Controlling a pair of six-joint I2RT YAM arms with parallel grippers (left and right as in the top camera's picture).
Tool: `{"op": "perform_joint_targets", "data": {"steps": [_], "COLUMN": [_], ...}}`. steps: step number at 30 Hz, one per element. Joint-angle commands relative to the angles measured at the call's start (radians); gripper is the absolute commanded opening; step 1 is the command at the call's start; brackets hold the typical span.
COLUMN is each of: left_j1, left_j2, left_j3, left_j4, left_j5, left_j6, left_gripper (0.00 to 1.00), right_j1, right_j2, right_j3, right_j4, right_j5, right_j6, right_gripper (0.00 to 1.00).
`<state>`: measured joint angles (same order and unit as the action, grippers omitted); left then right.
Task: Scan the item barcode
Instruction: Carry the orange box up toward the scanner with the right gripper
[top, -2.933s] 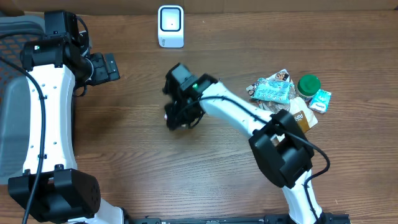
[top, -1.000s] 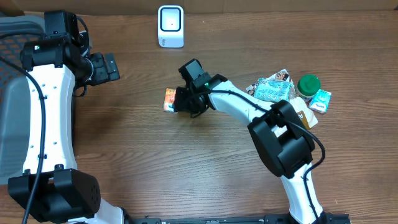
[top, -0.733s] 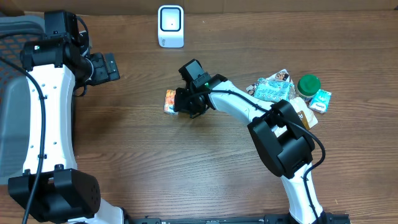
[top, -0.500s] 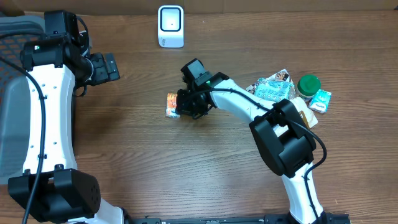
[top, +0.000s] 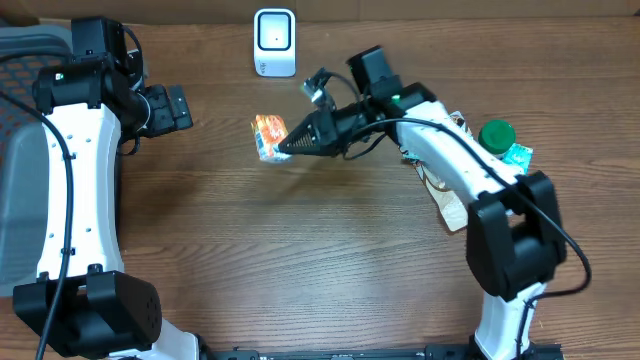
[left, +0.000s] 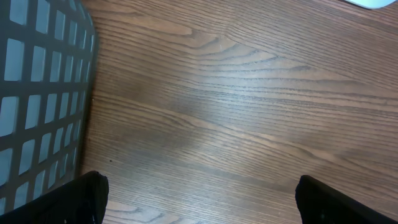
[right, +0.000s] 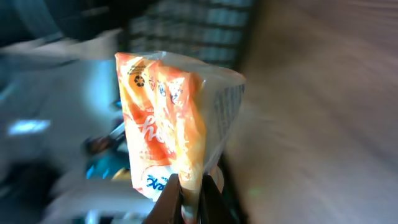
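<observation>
Packet of orange and white foil sits pinched in the right claw, whose two fingers are closed tight on one edge of it. From above it reads as a small crumpled shape with a pale end, at about 11 o'clock from the middle of the wooden surface. Whether it clears the wood cannot be told from there.

The right wrist view gives what the overhead one lacks. There the packet stands upright above the right claw, with white lettering on its orange face and small symbols near the top. A paler side panel at 3 o'clock carries fine dark print, too blurred to read. Everything behind it is smeared.

Only the overhead view places the neighbours. The white scanner stands at 12 o'clock from the packet, well apart. A pile of wrappers and a green-lidded jar lie at 3 o'clock, beyond the right arm. The left claw hangs at 9 o'clock.

In the left wrist view the left claw is spread as wide as it goes and grips nothing, with bare wood grain between its black fingertips. A grey mesh basket fills the 9 o'clock edge.
</observation>
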<state>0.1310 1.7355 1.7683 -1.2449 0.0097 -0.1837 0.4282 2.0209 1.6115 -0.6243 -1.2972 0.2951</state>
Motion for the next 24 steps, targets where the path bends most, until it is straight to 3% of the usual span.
{"op": "perform_joint_targets", "data": {"steps": [1,13,24], "left_j1": [-0.002,-0.002,-0.002], "left_j2": [0.005,0.005,0.005], "left_j3": [0.007,0.007,0.007], "left_j4": [0.000,0.000,0.000], "left_j5": [-0.010,-0.010,-0.010], "left_j6": [-0.003,-0.003,-0.003], "left_gripper": [0.99,1.00,0.99], "right_j1": [-0.023,-0.121,-0.193], "right_j2": [-0.037,-0.089,-0.151], "right_j3": [0.004,0.004,0.004], "right_j4": [0.009,-0.142,-0.662], "right_j5": [-0.274,-0.272,-0.273], "right_j6": [-0.042,-0.066,-0.548], "right_gripper": [0.04,0.04,0.04]}}
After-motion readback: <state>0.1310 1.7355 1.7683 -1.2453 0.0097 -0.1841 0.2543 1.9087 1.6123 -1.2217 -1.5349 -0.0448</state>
